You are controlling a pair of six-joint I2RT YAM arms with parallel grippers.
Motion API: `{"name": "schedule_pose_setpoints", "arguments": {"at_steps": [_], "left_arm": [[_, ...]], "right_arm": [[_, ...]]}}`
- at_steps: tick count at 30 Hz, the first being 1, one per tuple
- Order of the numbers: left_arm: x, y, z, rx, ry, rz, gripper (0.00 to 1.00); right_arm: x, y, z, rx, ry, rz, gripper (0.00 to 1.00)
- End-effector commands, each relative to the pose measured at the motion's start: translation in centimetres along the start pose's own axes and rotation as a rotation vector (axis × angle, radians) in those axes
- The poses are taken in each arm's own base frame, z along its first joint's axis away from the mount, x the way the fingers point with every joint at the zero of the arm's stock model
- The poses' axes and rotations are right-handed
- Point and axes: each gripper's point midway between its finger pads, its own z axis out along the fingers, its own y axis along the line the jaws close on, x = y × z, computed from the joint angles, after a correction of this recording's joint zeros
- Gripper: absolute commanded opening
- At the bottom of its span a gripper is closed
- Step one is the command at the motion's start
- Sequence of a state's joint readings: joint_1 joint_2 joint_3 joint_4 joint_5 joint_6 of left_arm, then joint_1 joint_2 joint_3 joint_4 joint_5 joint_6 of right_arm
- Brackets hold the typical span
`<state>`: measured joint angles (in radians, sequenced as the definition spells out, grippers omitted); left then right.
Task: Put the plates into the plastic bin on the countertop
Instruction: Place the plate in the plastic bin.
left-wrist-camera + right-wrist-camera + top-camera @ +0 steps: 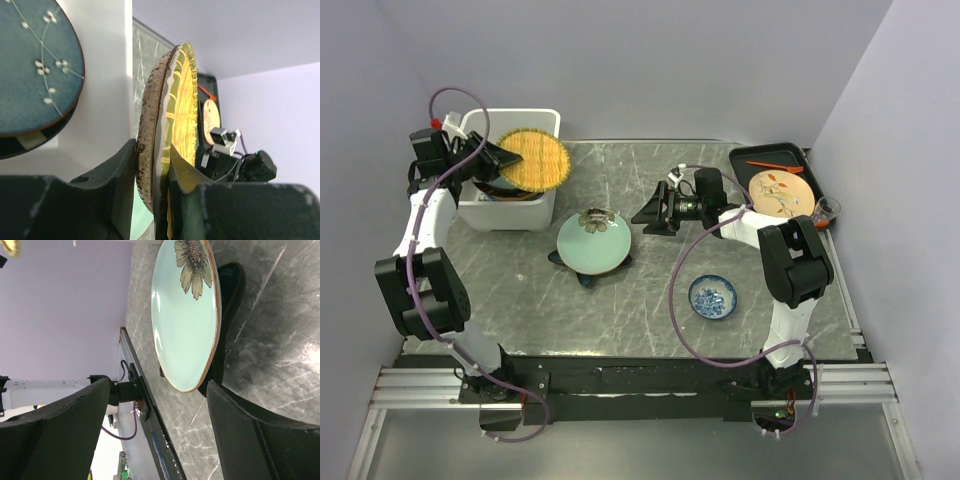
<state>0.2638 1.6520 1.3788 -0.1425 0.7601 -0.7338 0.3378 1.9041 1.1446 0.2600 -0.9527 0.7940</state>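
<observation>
Two arms: left gripper (485, 155) pinches the yellow woven plate (535, 160) by its rim, over the plastic bin (520, 115). Right gripper (645, 212) spread wide, empty, beside the pale green floral plate (592, 242) on the countertop (650, 300).

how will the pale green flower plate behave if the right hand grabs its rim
Probably stiff and breakable: the pale green plate looks like glazed ceramic. Its glossy sheen suggests a slippery rim, so a pinch may slide. It rests on the dark star-shaped plate, not flat on the countertop, so it may rock or shift when nudged.
</observation>
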Motion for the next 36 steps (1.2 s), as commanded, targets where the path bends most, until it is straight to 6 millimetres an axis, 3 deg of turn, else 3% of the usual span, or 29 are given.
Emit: {"name": "schedule_pose_setpoints", "arguments": {"at_steps": [1, 18, 24, 36], "left_arm": [[-4.2, -3.4, -1.2, 0.083, -0.124, 0.051, 0.01], [-9.6, 1.2, -1.2, -0.054, -0.292, -0.014, 0.01], [-10.7, 3.4, 0.1, -0.085, -0.298, -0.033, 0.01], [-9.9, 9.2, 2.5, -0.229, -0.248, -0.107, 0.01]], "right_arm": [[-1.6, 3.0, -0.8, -0.033, -0.044, -0.097, 0.86], [-1.6, 2.3, -1.1, -0.002, -0.048, -0.095, 0.89], [-1.8, 2.0, -1.1, 0.005, -0.049, -0.093, 0.90], [-2.1, 1.7, -0.8, 0.011, -0.046, -0.085, 0.90]]}}
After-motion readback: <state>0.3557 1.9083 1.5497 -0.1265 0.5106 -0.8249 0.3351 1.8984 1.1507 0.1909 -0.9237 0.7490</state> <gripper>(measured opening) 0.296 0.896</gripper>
